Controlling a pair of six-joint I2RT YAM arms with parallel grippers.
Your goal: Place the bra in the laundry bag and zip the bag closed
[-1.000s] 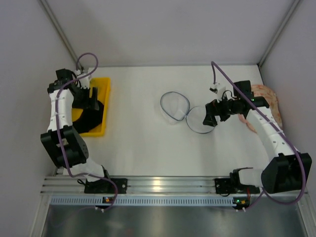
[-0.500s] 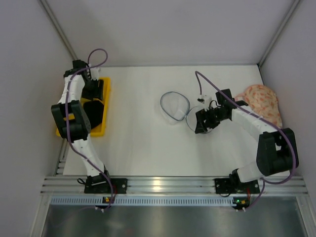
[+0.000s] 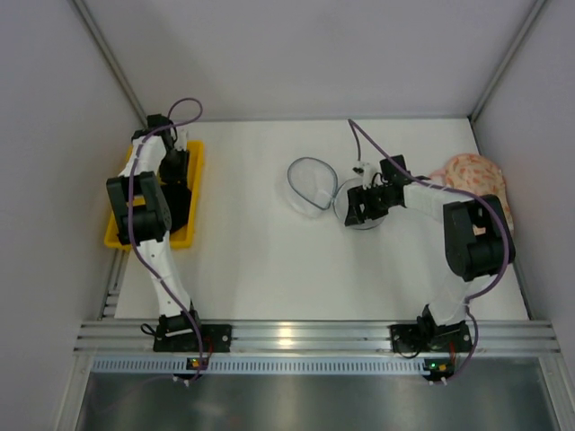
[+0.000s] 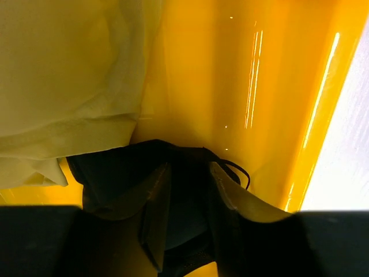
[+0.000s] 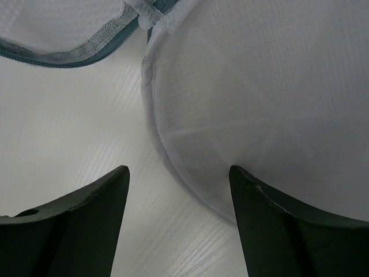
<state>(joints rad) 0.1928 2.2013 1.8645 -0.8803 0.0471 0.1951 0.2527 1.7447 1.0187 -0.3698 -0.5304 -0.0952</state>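
The black bra (image 4: 115,173) lies in the yellow tray (image 4: 230,86), also seen in the top view (image 3: 180,205). My left gripper (image 3: 171,166) reaches down into the tray. In its wrist view the gripper (image 4: 187,190) is closing on a fold of the black fabric. The white mesh laundry bag lies open at mid-table, its left half (image 3: 310,184) beside its right half (image 3: 359,215). My right gripper (image 3: 359,202) hovers open over the right half. In the right wrist view the gripper (image 5: 179,179) straddles the dome's rim (image 5: 173,156), and one fingertip overlaps the mesh.
A mustard-yellow bra (image 4: 69,75) lies in the tray (image 3: 180,241) beside the black one. A pink floral bra (image 3: 476,175) lies at the table's right edge by the wall. Walls close in the left, right and far sides.
My left arm has swung further into the tray and down onto the black bra. My right gripper has moved down and slightly left onto the bag's right half, and the bag shifted slightly.
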